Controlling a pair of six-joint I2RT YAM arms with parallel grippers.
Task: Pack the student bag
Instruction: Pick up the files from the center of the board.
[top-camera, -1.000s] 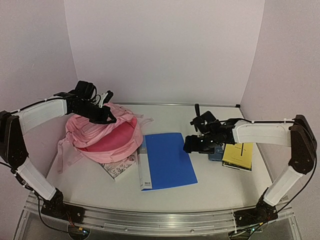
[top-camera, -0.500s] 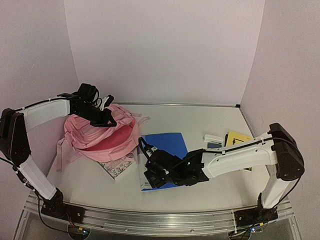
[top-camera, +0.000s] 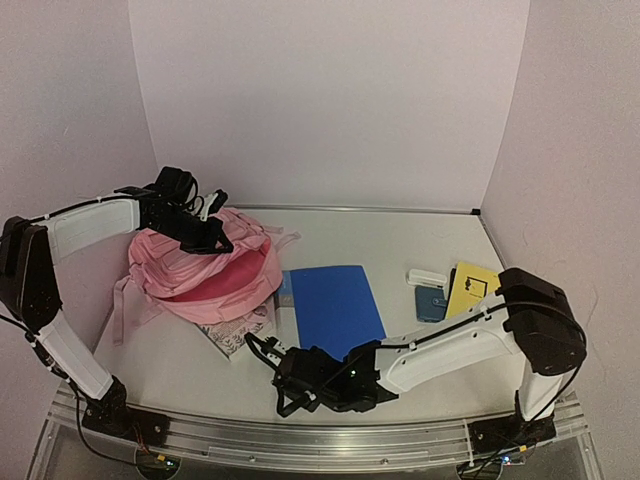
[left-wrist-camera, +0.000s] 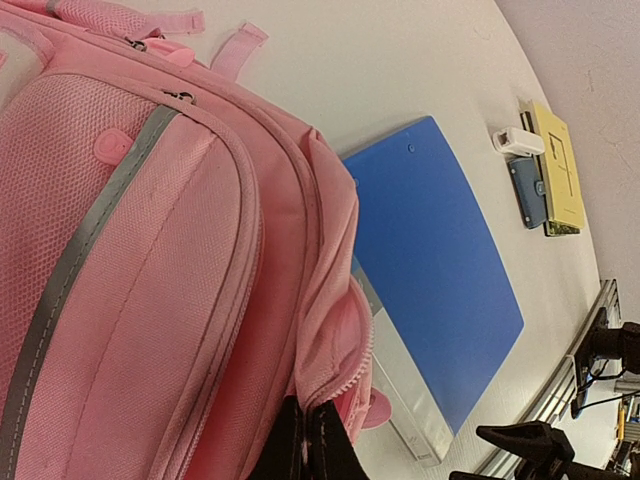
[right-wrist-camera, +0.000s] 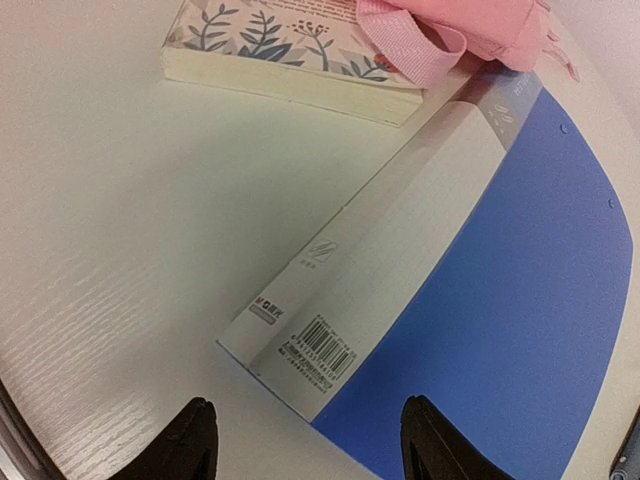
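Packing barely begun: large soft pink fabric backpack (top-camera: 205, 275) lies at left, left gripper (left-wrist-camera: 305, 448) pinched on its opening rim. Right gripper (right-wrist-camera: 312, 440), jaws apart, hovers at flat blue plastic folder (right-wrist-camera: 520, 290); floral paperback (right-wrist-camera: 270, 45), yellow booklet (top-camera: 472, 285) also unpacked.

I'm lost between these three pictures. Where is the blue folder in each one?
Top external: the blue folder lies mid-table, just right of the student bag.
Left wrist: the blue folder runs diagonally right of centre, beside the student bag.
Right wrist: the blue folder fills the lower right, with its white spine toward the centre.
Shared landmark: the student bag, at the top edge of the right wrist view.
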